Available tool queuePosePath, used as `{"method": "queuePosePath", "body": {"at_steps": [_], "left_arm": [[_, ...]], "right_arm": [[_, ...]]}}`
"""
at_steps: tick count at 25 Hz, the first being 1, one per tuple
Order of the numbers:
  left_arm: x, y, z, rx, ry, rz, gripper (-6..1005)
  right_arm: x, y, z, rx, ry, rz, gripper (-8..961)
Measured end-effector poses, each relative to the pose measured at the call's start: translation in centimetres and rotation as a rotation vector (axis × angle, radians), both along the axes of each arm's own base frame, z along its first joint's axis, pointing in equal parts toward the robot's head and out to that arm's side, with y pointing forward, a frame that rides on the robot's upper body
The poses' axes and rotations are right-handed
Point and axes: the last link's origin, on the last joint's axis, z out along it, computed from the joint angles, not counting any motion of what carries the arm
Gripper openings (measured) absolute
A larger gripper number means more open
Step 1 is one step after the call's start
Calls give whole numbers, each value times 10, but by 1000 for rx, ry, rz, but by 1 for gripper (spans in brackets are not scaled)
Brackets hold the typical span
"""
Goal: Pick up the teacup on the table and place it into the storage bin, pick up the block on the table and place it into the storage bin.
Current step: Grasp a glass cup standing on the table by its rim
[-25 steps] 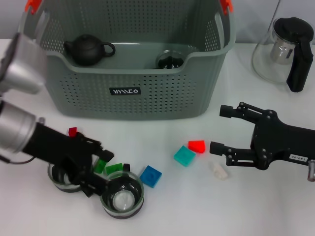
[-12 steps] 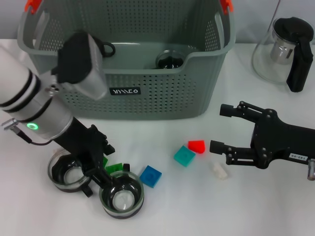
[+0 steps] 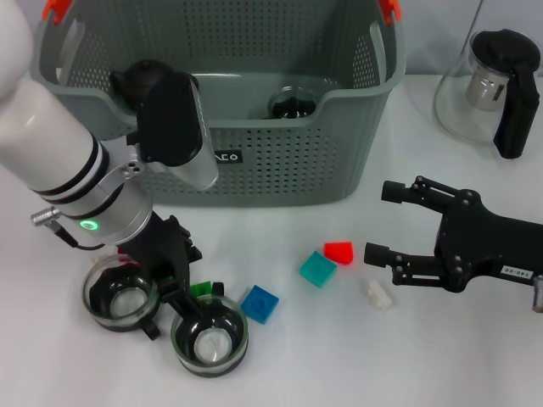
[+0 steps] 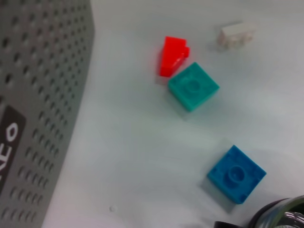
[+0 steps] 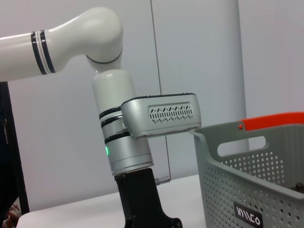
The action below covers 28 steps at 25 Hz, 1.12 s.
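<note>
Open at round glass teacup rim: left tool.

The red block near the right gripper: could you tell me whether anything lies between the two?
Nothing visible does. The red block sits on bare table just ahead of the open right gripper. The teal block lies beyond it, and the white block is off to the side.
</note>
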Motion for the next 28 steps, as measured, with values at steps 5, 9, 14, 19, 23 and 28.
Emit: {"method": "queuePosePath", "body": {"at_steps": [5,9,14,19,23,28], "left_arm": [[1,3,3,29,5,9,814],[2,5,5,49,21,6,806],[4,7,7,70,30,8,801],[6,3,3,44,65,4,800],[7,-1,-3,30,93,-5,798],[8,-1,-5,35,99,-4,796]], "right_arm": [[1,-1,0,0,0,-3,947],[1,-1,0,0,0,-5,947],[2,-2,0,-2,1,-6,947],[2,-3,1,-5,2,-2,947],[3,-2,1,-3,-1,-4,947],[3,-2,1,-2,-2,-5,947]]}}
